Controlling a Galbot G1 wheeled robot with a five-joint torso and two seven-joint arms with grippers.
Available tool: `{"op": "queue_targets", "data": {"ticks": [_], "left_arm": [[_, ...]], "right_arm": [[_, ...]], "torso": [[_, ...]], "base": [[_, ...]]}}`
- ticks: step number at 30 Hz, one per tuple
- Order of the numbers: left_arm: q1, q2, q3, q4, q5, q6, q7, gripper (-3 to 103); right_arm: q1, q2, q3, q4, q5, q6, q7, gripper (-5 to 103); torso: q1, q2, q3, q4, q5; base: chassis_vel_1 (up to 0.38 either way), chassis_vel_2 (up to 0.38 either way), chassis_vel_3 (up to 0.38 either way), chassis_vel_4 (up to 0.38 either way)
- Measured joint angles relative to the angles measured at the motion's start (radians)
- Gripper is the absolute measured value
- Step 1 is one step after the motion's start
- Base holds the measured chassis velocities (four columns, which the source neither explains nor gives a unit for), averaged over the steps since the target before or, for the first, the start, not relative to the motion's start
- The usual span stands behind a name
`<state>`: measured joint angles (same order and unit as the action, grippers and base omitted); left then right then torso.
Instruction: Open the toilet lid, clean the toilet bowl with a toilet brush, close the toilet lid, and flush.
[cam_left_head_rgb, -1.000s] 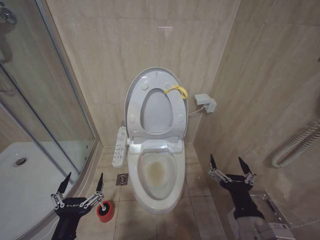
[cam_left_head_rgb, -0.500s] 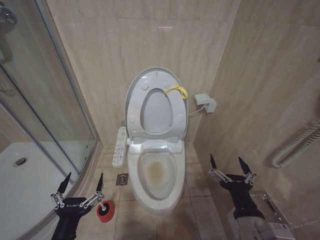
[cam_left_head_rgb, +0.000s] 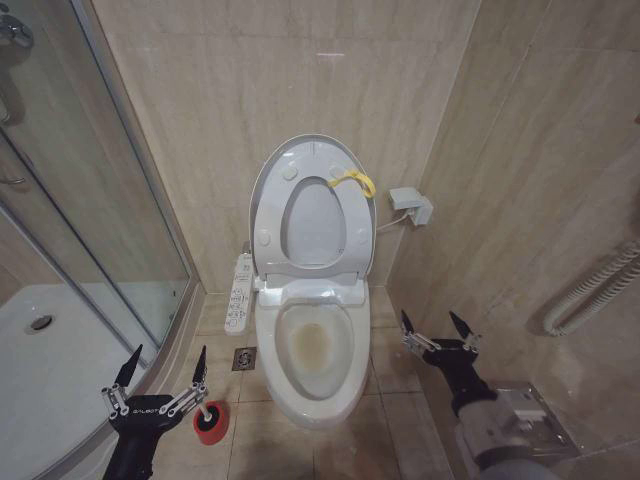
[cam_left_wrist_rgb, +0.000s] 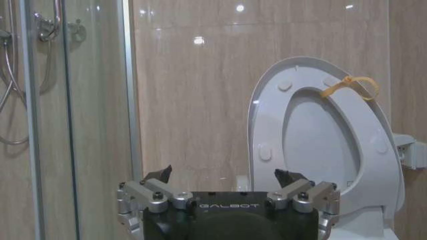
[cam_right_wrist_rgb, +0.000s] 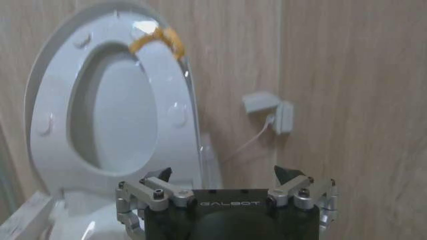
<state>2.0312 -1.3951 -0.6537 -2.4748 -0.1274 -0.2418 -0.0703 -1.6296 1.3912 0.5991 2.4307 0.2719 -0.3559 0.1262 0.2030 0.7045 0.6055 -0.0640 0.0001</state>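
White glossy plastic toilet lid (cam_left_head_rgb: 268, 195) stands raised; stained white ceramic toilet bowl (cam_left_head_rgb: 345, 395) uncleaned. Left gripper (cam_left_head_rgb: 165, 372), lower left, and right gripper (cam_left_head_rgb: 433, 325), lower right: fingers apart, empty. Brushing, closing, flushing remain.

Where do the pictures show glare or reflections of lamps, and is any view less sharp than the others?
Left wrist view: small bright lamp reflections on the glossy wall tiles and streaks on the shower glass. Right wrist view: a glare patch on the raised toilet lid near the yellow strap, and the whole view looks softer. Head view: a faint bright spot on the wall, otherwise even light.
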Motion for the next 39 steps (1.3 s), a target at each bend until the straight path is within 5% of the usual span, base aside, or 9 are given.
{"op": "queue_targets", "data": {"ticks": [3, 12, 17, 21, 28, 39], "left_arm": [[0.000, 0.000, 0.000, 0.000, 0.000, 0.000, 0.000, 100], [0.000, 0.000, 0.000, 0.000, 0.000, 0.000, 0.000, 100], [0.000, 0.000, 0.000, 0.000, 0.000, 0.000, 0.000, 100], [0.000, 0.000, 0.000, 0.000, 0.000, 0.000, 0.000, 100], [0.000, 0.000, 0.000, 0.000, 0.000, 0.000, 0.000, 100], [0.000, 0.000, 0.000, 0.000, 0.000, 0.000, 0.000, 100]], "right_arm": [[0.047, -0.012, 0.010, -0.016, 0.030, -0.088, -0.020, 100], [0.056, -0.014, 0.012, -0.018, 0.040, -0.092, -0.022, 100], [0.091, -0.020, 0.015, -0.009, 0.105, 0.051, -0.021, 100], [0.143, -0.026, -0.002, -0.055, 0.078, 0.099, 0.023, 100], [0.183, -0.026, -0.025, -0.116, 0.070, 0.129, 0.036, 100], [0.361, -0.119, -0.036, -0.272, 0.110, 0.148, 0.036, 100]], "torso": [[0.000, 0.000, 0.000, 0.0001, 0.0000], [0.000, 0.000, 0.000, -0.0001, -0.0001], [0.000, 0.000, 0.000, 0.0003, -0.0002], [0.000, 0.000, 0.000, 0.0004, 0.0000], [0.000, 0.000, 0.000, -0.0003, 0.0000], [0.000, 0.000, 0.000, -0.0001, 0.0001]], "base": [[0.000, 0.000, 0.000, 0.000], [0.000, 0.000, 0.000, 0.000], [0.000, 0.000, 0.000, 0.000], [0.000, 0.000, 0.000, 0.000], [0.000, 0.000, 0.000, 0.000], [0.000, 0.000, 0.000, 0.000]]}}
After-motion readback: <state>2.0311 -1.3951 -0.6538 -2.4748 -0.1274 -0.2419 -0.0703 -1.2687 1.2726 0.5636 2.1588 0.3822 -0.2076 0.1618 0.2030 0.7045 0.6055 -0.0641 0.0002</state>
